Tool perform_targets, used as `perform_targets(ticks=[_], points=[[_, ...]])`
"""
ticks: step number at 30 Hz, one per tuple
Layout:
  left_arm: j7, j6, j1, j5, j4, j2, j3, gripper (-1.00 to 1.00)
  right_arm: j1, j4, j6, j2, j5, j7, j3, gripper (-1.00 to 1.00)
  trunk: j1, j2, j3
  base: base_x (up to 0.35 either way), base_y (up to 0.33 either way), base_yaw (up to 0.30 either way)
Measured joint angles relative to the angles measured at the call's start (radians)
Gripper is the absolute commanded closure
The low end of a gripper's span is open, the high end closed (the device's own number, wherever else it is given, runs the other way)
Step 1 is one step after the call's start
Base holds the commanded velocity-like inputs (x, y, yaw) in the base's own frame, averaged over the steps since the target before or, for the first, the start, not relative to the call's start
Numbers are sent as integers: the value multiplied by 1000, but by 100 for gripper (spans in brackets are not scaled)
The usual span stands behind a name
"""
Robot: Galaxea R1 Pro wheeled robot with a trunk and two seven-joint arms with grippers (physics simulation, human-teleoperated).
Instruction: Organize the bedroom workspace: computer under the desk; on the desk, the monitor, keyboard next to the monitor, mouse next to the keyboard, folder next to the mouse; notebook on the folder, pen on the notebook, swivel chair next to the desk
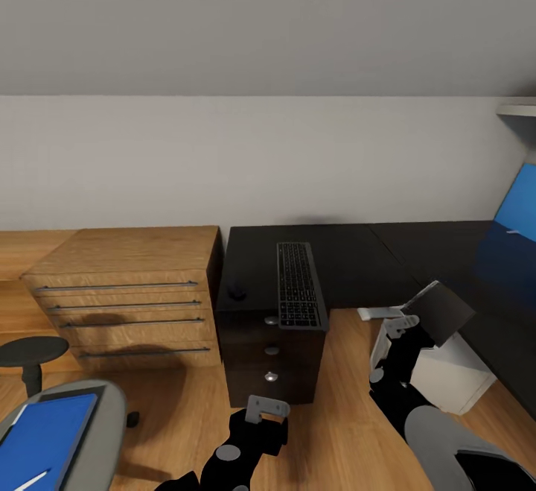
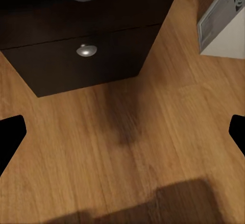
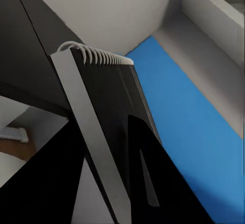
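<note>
At three o'clock, my right end effector (image 1: pixel 417 320) is clamped on the notebook (image 1: pixel 441 311): light, stiff, pinched at its edge.

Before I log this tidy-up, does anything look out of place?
Yes. The keyboard overhangs the desk edge above the drawers, and the folder lies on the swivel chair. The right hand grips the notebook, tilted.

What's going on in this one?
The robot faces the desk. Its right claw is shut on the notebook, held tilted in the air beside the desk. The left claw hangs open near the drawer unit. The keyboard and mouse lie on the desk; the folder sits on the swivel chair.
</note>
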Motion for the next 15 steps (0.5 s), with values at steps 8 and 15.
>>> perform_targets(ticks=[8,15], points=[[-1,0,0,1,1,0,0,-100,37,-9,-48,-2,82,-43,-3,100,0,0,0,0,0,0],[-1,0,0,1,1,0,0,-100,64,-9,-161,-5,210,-133,1,100,0,0,0,0,0,0]])
